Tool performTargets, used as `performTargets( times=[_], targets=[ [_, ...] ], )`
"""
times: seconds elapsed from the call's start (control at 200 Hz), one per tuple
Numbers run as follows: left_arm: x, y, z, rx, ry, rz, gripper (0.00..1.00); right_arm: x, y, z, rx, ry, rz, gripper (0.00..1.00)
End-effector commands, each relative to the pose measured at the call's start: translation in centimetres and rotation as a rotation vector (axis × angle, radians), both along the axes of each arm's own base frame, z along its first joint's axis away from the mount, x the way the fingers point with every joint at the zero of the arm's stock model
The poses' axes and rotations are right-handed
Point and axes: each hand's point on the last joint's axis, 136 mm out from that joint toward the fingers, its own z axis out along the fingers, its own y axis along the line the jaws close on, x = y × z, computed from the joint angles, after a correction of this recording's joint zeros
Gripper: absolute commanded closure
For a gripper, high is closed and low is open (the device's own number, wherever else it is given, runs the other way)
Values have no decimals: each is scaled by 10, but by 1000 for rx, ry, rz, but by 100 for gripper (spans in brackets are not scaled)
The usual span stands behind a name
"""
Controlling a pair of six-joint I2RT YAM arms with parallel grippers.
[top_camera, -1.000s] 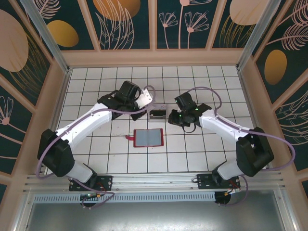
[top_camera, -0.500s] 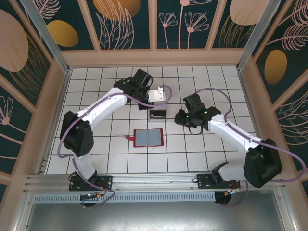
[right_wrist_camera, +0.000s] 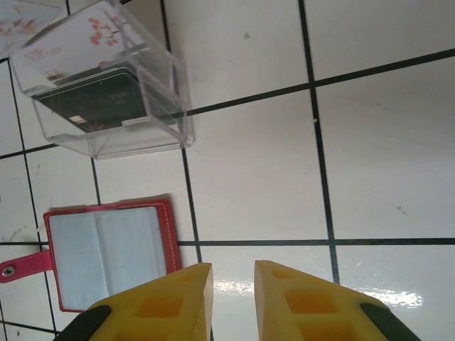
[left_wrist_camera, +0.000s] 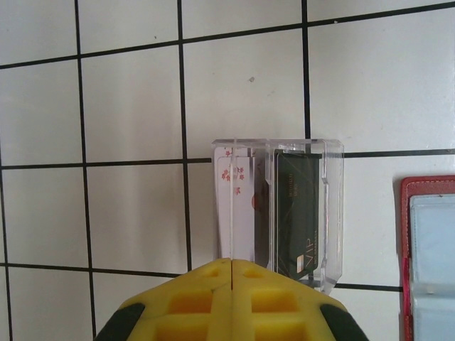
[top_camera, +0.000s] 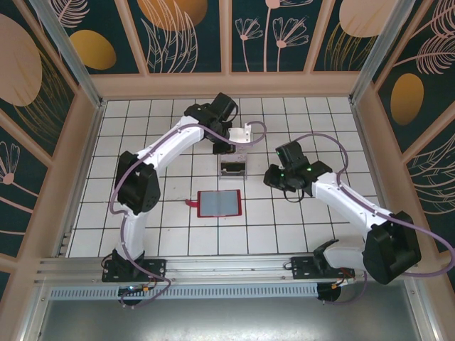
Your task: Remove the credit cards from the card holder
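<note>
Since earlier, arms moved: left swung farther out, right drew back. Now left gripper pressed together, right gripper slightly parted, empty. In clear box, credit cards: likely stiff, slick; pinch exposed edge.

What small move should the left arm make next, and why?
Probably open the left gripper over the clear box. Its jaws are shut on nothing, the cards stand in the box, and the open wallet shows grey pockets that look empty, so the cards in the box seem left to pull.
</note>
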Motion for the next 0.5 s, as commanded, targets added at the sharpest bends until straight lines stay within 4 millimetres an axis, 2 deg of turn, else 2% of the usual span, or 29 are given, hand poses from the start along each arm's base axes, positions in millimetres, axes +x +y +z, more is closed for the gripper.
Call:
performTargets(
  times=[0.0, 0.235, 0.495],
  targets=[
    [-9, 5, -14, 49, 62, -34, 100, -3, -9, 1, -7, -4, -38, 77],
    [0, 1, -24, 64, 64, -22, 100, -3, -15, -1, -10, 3, -45, 77],
    [-2, 5, -50, 114, 121, -18, 100, -4, -19, -4, -11, 14, -47, 77]
  ],
)
